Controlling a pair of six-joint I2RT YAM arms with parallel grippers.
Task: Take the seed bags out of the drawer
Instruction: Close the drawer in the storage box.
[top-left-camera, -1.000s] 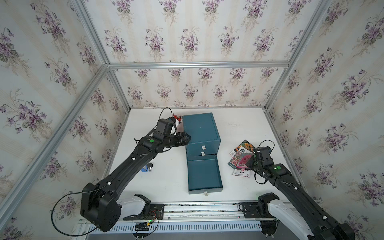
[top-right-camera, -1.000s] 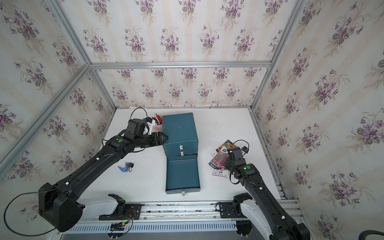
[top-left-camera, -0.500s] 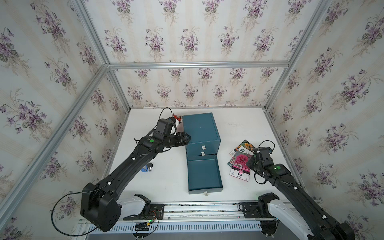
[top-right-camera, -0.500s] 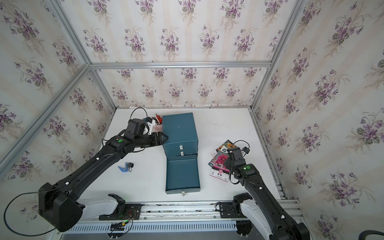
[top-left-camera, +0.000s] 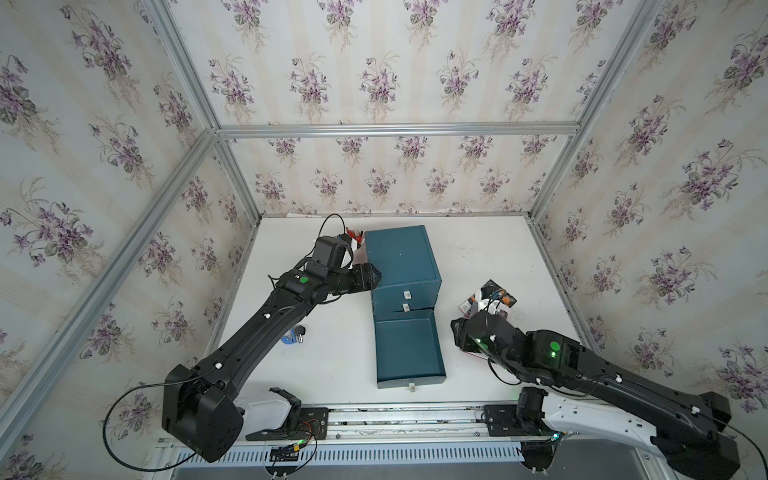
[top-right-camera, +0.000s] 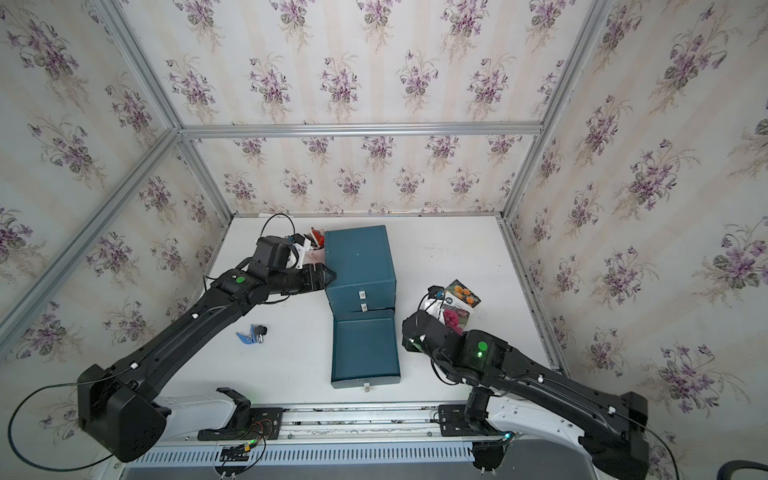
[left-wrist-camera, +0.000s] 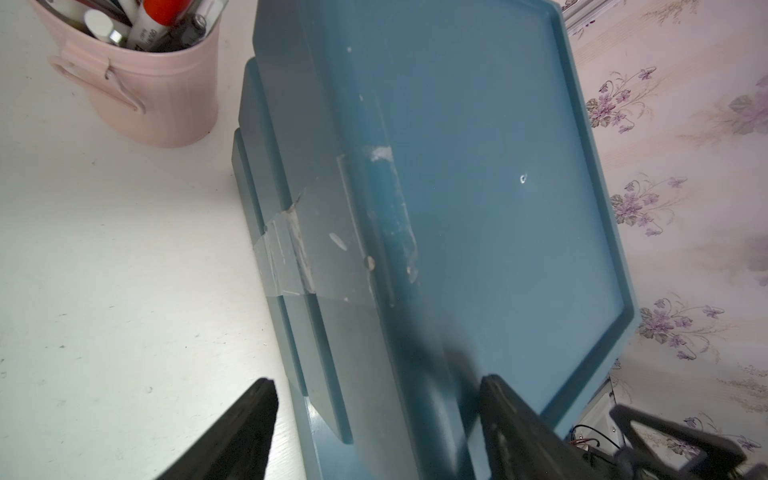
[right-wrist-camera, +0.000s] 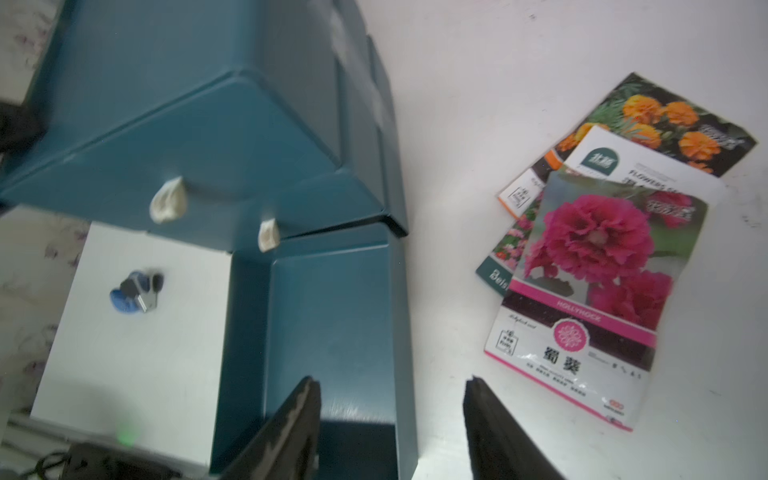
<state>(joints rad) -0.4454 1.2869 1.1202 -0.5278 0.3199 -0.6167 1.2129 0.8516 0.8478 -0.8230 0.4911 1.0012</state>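
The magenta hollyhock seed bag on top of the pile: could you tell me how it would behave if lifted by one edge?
The hollyhock bag looks thin and flat, so it would probably sag and feel light. Its glossy face may slip when gripped. It overlaps the white-topped bag, so a push might drag that along.

My two top views sit high over the front edge, looking down and inward at the whole white surface (top-left-camera: 490, 257) and the papered walls (top-left-camera: 395, 83); they overlap almost entirely. My left wrist view is pressed close to the blue cabinet (left-wrist-camera: 478, 187), facing across its top toward the wall beyond. My right wrist view hangs low, looking across the open drawer (right-wrist-camera: 332, 324) and the seed bags (right-wrist-camera: 590, 249). Both wrist views share that cabinet.
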